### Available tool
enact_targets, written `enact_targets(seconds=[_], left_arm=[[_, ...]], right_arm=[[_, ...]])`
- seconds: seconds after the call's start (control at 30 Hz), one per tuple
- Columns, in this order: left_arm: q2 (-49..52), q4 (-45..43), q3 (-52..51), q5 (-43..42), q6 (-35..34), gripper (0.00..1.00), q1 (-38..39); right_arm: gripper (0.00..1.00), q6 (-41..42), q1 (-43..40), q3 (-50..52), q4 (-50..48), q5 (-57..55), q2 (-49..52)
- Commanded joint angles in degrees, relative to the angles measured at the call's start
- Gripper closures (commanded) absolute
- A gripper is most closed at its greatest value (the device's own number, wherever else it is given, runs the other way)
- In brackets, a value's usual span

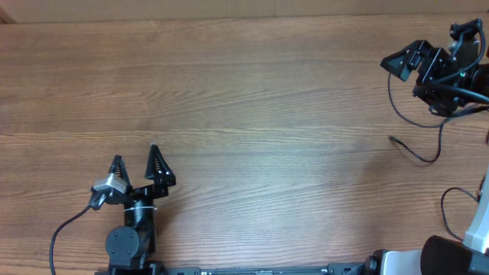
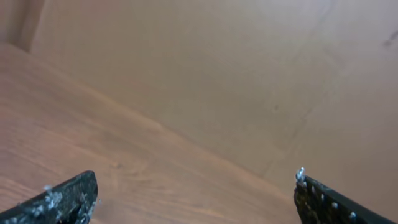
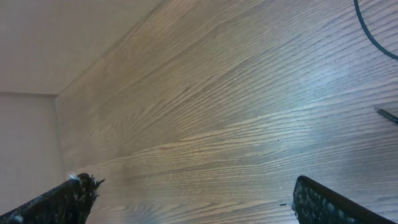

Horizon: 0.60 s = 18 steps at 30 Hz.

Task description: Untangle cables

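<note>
A thin black flexible cord (image 1: 396,140) lies on the right of the wooden table (image 1: 267,99), plug end pointing left, its length running rightward and then curving away. The left gripper (image 1: 134,154) and right gripper (image 1: 399,55) are both spread wide and empty.

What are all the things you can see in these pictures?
table: one, brown wood, fills most of the view.
wall: one, beige, along the table's far edge.
cables: thin, black, on the right side; count unclear, one plug end lies on the wood.
white housing: one, bottom right corner, cut off by the picture's edge.
left gripper: one, black, near left side, jaws wide open and empty.
right gripper: one, black, far right corner, jaws wide open.
</note>
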<state>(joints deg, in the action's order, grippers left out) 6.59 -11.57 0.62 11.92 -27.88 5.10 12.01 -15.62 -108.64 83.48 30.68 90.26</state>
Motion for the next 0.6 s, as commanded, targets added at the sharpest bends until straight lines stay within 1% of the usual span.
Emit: enact_targets(seconds=[0.0, 0.07, 0.1, 0.17, 0.27, 0.57], left_arm=[[-6.12, 7.43, -0.35, 1.22, 9.86, 0.0, -0.33], [-6.4, 13.86, -0.35, 2.03, 11.23, 0.0, -0.39], [-6.4, 14.97, -0.35, 2.01, 11.45, 0.0, -0.39], [-6.4, 14.97, -0.35, 0.35, 16.76, 0.0, -0.39], [-6.4, 15.26, -0.35, -1.11, 21.86, 0.01, -0.39], [-6.38, 15.08, -0.33, -1.01, 21.9, 0.0, -0.37]], right_arm=[[0.0, -0.09, 0.13, -0.17, -0.24, 0.24, -1.2], [0.0, -0.11, 0.13, -0.17, -0.24, 0.24, -1.2], [0.0, -0.09, 0.13, -0.17, -0.24, 0.22, -1.2], [0.0, -0.11, 0.13, -0.17, -0.26, 0.22, -1.2], [0.0, -0.09, 0.13, -0.17, -0.26, 0.22, -1.2], [0.0, -0.11, 0.13, -0.17, -0.24, 0.24, -1.2]])
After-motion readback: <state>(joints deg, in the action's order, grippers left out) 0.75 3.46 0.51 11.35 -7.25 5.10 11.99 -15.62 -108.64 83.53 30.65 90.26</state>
